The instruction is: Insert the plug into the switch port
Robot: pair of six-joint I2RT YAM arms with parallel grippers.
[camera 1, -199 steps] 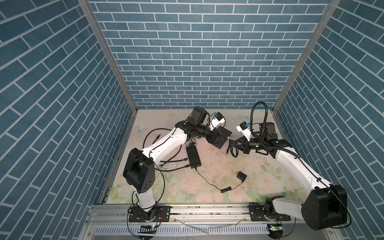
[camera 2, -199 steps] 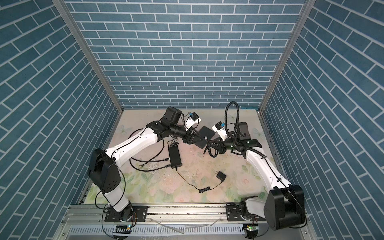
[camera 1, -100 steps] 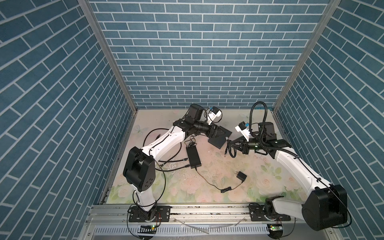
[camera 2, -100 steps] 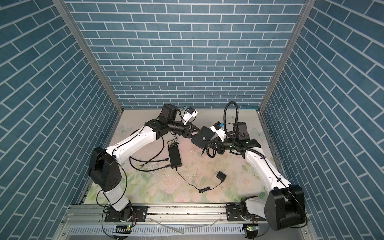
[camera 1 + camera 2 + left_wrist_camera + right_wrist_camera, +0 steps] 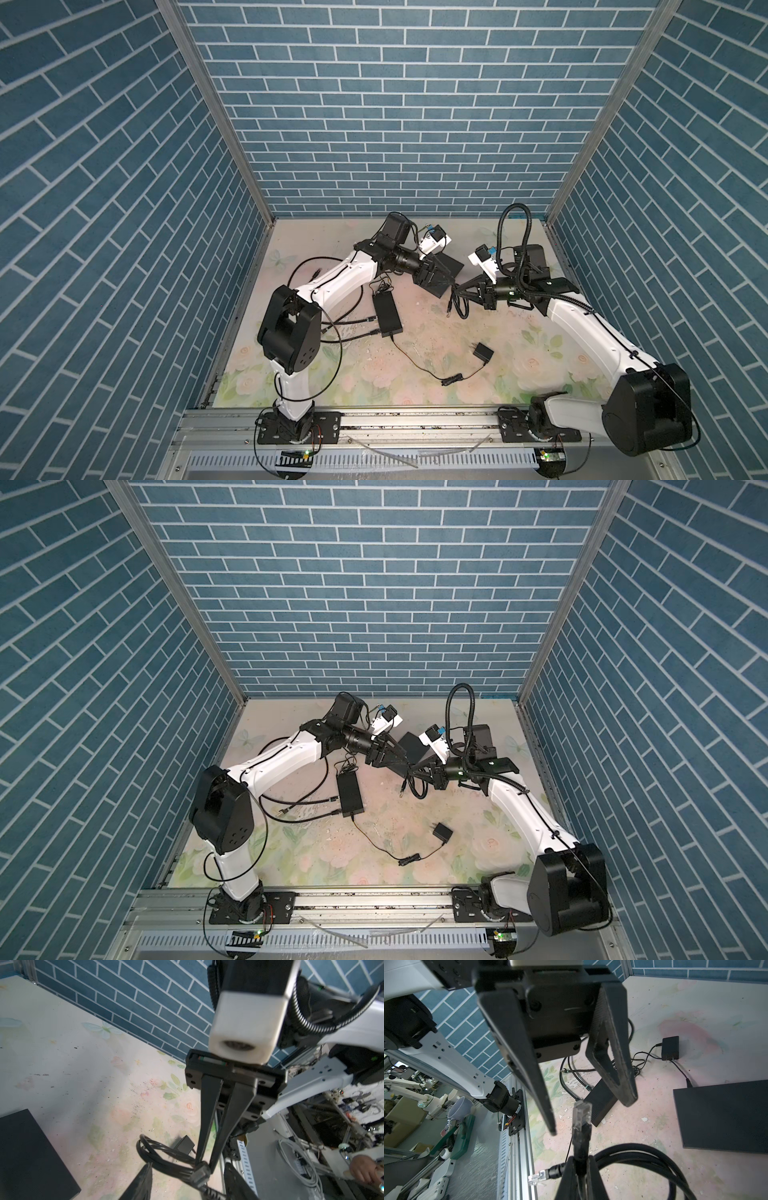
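right pincer: closed on the black boot of the cable, gripping it just behind the plug, one fingertip on each side.
plug: clear network connector. It sticks out past the right pincer's tips, is held off the tabletop, and points into the gap of the left pincer.
cable: black. It hangs from the grip in a loose coil towards 6 o'clock in both top views. A second clear connector shows beside the right pincer (seen only in the right wrist view).
left pincer: open, with its fingers spread and nothing between them. In both top views it is at about 9 o'clock of the right pincer, tip to tip with it.
switch: flat black box at about 11 o'clock of the right pincer in both top views. It is just beside the left pincer and not gripped, and it appears to lie flat on the tabletop. Its ports cannot be made out, and the plug is apart from it.
power brick: long and black, lying on the tabletop between 8 and 9 o'clock of the right pincer, under the left arm.
adapter: small black wall plug at 5 o'clock, well apart from both pincers, with a thin lead trailing from it.
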